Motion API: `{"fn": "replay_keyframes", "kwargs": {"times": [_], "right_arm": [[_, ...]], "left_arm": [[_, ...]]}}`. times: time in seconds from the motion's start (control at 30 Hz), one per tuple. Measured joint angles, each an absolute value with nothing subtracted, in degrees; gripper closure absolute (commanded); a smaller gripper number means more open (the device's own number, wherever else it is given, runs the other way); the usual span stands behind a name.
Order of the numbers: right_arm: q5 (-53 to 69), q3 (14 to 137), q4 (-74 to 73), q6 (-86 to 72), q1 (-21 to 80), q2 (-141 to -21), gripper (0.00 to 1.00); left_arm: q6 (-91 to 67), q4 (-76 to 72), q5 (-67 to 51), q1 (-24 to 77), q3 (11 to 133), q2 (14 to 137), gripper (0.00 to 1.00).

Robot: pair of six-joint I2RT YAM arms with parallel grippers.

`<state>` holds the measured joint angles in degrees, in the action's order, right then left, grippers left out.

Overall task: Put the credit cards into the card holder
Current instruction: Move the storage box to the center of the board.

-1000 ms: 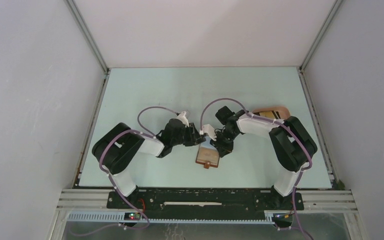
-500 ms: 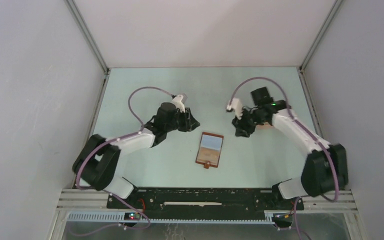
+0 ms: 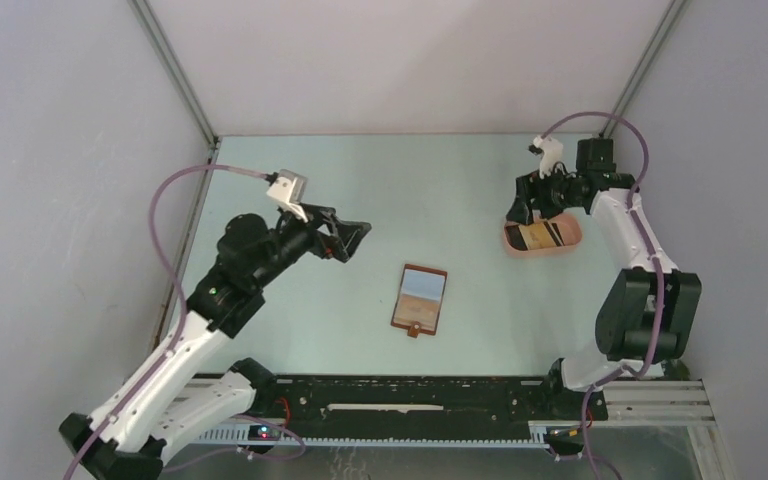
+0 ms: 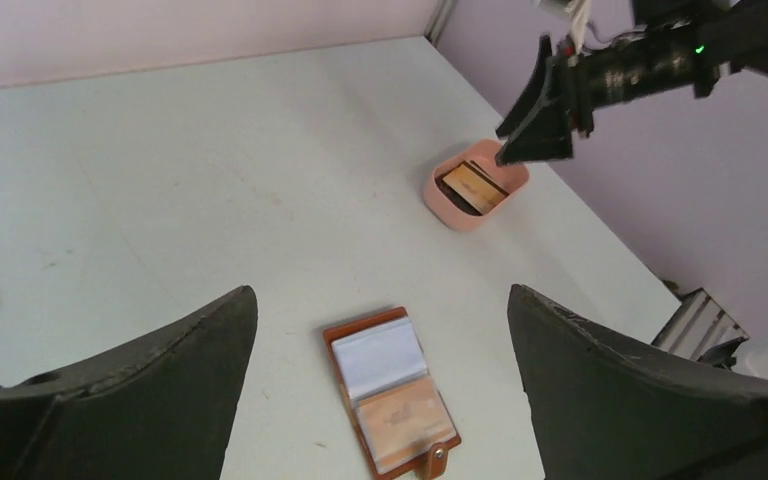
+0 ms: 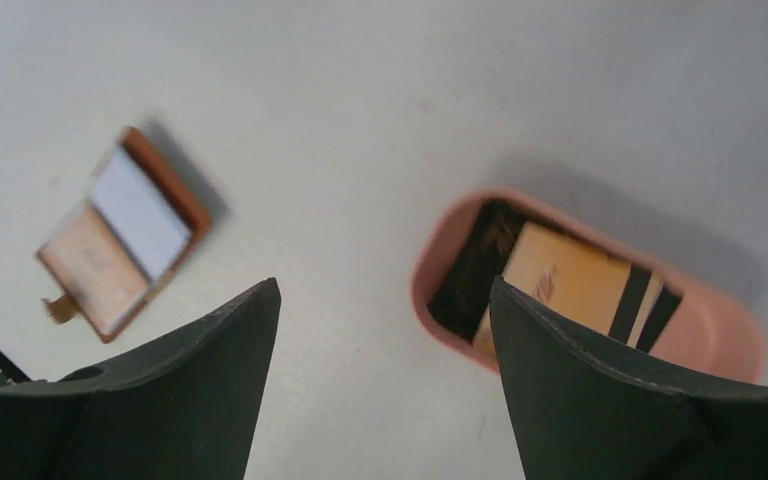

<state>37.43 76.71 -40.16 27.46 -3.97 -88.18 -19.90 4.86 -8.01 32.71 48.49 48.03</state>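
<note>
The reddish-brown card holder [image 3: 420, 298] lies open and flat on the table, its snap tab toward the near edge, with a pale card and a tan card showing in its clear sleeves [image 4: 392, 393] [image 5: 120, 248]. More credit cards [image 3: 543, 236], tan and black, lie stacked in the pink tray [image 4: 472, 188] [image 5: 570, 285]. My left gripper [image 3: 353, 236] hangs open and empty, high up and left of the holder [image 4: 380, 300]. My right gripper [image 3: 520, 206] is open and empty just above the tray's left end [image 5: 384, 285].
The pink oval tray [image 3: 511, 242] stands at the right of the table, near the right wall frame. Pale table surface lies between the holder and the tray. The right arm [image 4: 640, 70] shows in the left wrist view, above the tray.
Both arms have drawn away from the card holder. The left rose back to the left; the right swung to the pink tray. Both grippers have opened.
</note>
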Motion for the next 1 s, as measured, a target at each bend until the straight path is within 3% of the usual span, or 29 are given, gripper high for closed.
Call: {"fn": "replay_keyframes", "kwargs": {"times": [0.27, 0.67, 1.0], "right_arm": [[24.0, 72.0, -36.6, 19.7, -7.6, -95.8, 0.19], [22.2, 81.7, -38.6, 18.9, -13.7, -109.7, 0.16], [22.3, 83.2, -41.0, 19.8, -14.5, -113.4, 0.16]], "left_arm": [[-11.4, 18.2, -3.1, 32.6, 50.4, 40.7, 0.0], [-6.5, 22.4, -2.6, 29.4, 45.8, 44.6, 0.01], [-7.6, 20.3, -10.9, 22.2, 45.8, 46.0, 0.02]]}}
